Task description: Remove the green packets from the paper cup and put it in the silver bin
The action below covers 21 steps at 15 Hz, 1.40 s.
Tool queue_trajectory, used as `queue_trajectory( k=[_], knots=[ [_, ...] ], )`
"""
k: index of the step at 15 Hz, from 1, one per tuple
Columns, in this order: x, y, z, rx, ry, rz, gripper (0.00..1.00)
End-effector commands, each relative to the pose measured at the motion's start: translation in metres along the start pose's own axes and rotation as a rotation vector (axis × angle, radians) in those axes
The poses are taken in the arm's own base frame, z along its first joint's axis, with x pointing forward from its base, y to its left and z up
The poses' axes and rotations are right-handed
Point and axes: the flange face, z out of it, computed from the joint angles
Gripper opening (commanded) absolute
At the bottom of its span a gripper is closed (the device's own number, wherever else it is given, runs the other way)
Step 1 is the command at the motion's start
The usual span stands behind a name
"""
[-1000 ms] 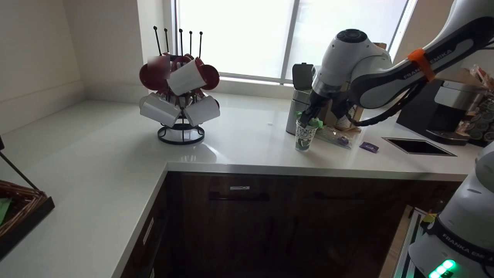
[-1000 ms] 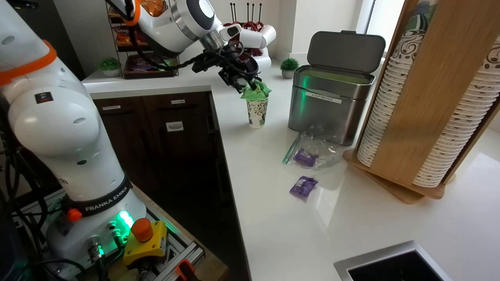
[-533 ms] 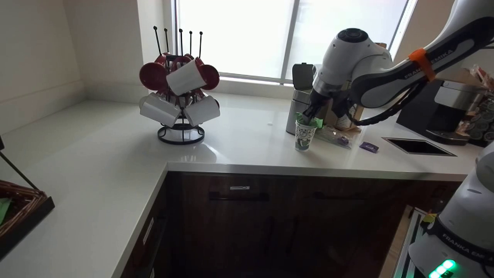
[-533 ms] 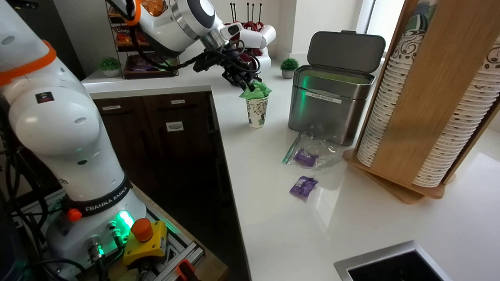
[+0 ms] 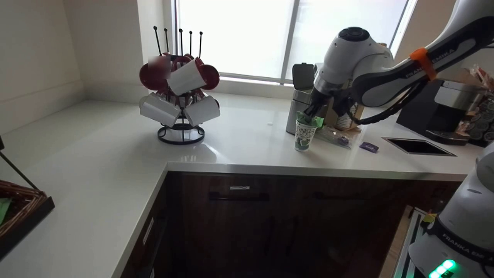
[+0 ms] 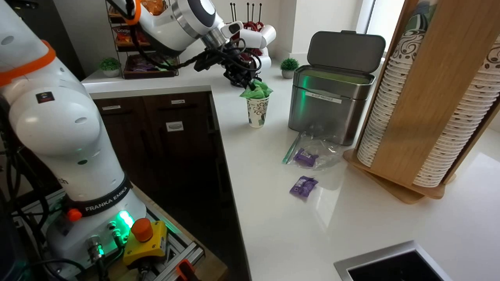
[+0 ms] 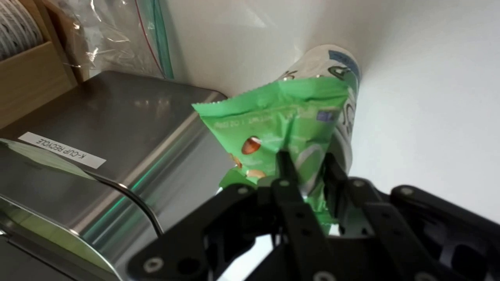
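The paper cup [image 6: 257, 113] with a swirl pattern stands upright on the white counter, green packets [image 6: 259, 92] sticking out of its top. My gripper [image 5: 307, 116] reaches down at an angle to the cup's mouth in both exterior views. In the wrist view the gripper [image 7: 306, 157] is shut on a green packet [image 7: 269, 121], which is creased and bulging between the two fingers. Part of another green wrapper shows behind it, and the packet covers much of the paper cup [image 7: 326, 64]. Close by stands the silver bin [image 6: 318, 111], its lid raised.
A clear plastic bag [image 6: 324, 154] with a purple packet lies in front of the bin, and a loose purple packet [image 6: 304, 186] lies nearer. The wooden cup dispenser [image 6: 414, 125] stands beside them. A mug rack [image 5: 181, 100] occupies the counter farther along.
The gripper's fingers have closed together on the green packet. The gripper has shifted slightly sideways and the packets have been squeezed; the cup stays upright in place.
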Motion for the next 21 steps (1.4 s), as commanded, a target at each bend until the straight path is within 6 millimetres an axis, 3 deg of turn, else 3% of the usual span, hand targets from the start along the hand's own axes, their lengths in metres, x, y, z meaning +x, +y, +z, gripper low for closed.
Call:
queue_trajectory(
  k=[1, 13, 19, 21],
  knots=[
    [-0.001, 0.010, -0.007, 0.002, 0.030, 0.028, 0.06],
    [0.006, 0.057, -0.031, 0.065, 0.096, 0.167, 0.06],
    [0.034, 0.117, -0.066, 0.051, 0.164, 0.254, 0.06],
    [0.047, 0.138, -0.070, 0.035, 0.184, 0.284, 0.06]
  ],
)
